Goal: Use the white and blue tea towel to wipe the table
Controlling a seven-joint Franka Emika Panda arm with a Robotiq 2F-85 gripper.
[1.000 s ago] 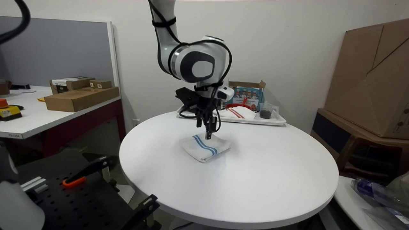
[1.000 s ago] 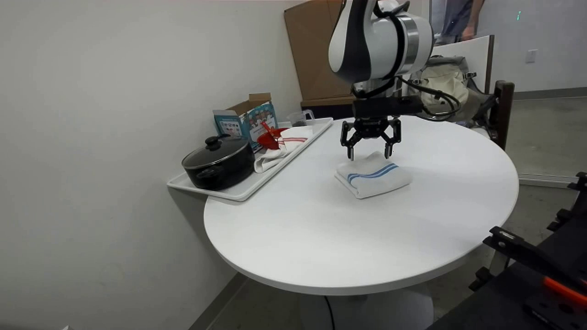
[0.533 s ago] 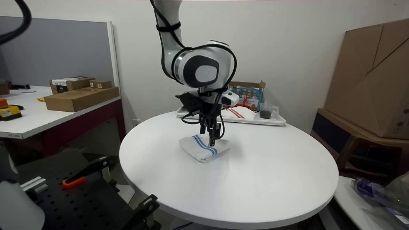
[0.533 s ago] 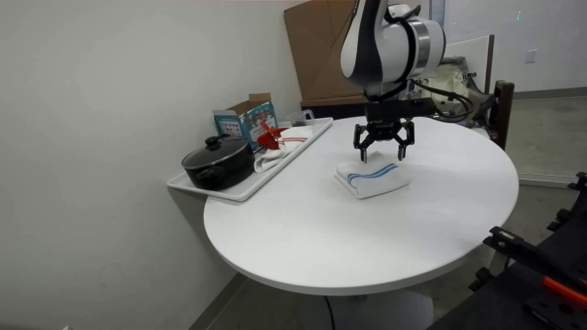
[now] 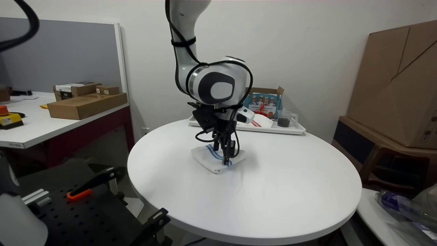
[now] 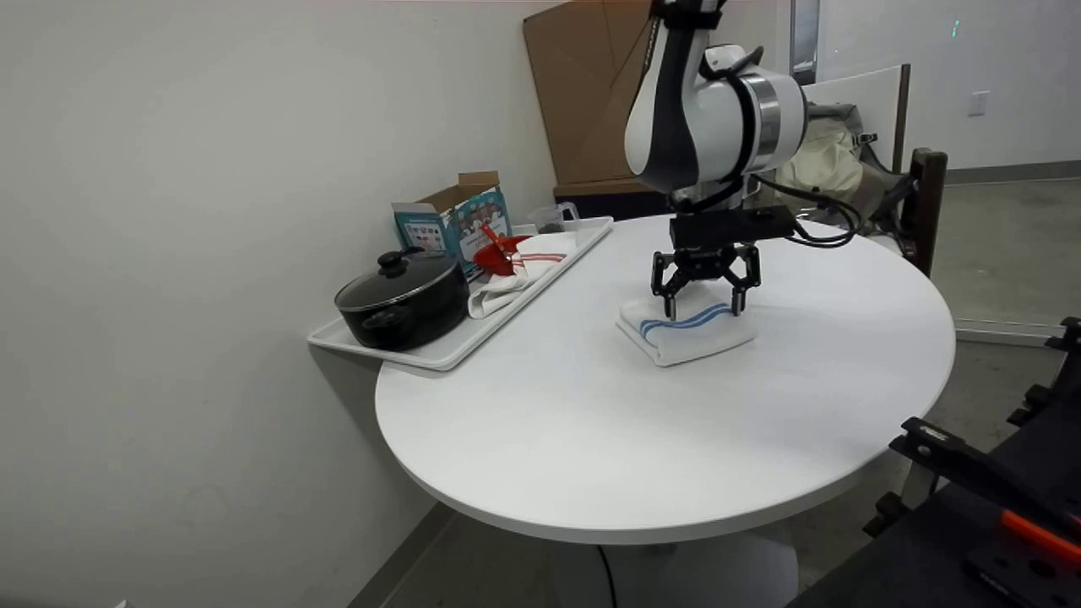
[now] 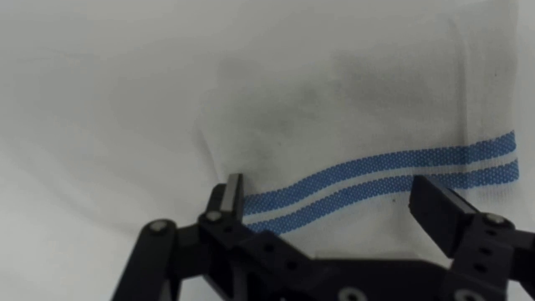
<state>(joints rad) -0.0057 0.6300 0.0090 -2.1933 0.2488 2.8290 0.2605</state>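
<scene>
The white tea towel with two blue stripes lies folded on the round white table, in both exterior views (image 5: 205, 158) (image 6: 698, 343). It fills much of the wrist view (image 7: 355, 108). The white table (image 5: 280, 194) also shows in an exterior view (image 6: 625, 439). My gripper (image 6: 705, 312) points down over the towel with its fingers spread apart and nothing between them. In the wrist view, the gripper (image 7: 328, 186) has one finger near the towel's left edge and the other over the stripes. I cannot tell whether the fingertips touch the cloth.
A white tray (image 6: 456, 348) at the table's edge by the wall holds a black lidded pot (image 6: 404, 297), a blue box (image 6: 477, 221), a red item (image 6: 498, 256), a red-striped towel (image 6: 540, 253) and a clear measuring cup (image 6: 553, 218). A black perforated board (image 5: 85, 218) stands beside the table.
The arm has come down, and the open gripper is lower and closer to the towel. It first shifted sideways over the towel, then mostly descended. The towel has not visibly moved.
</scene>
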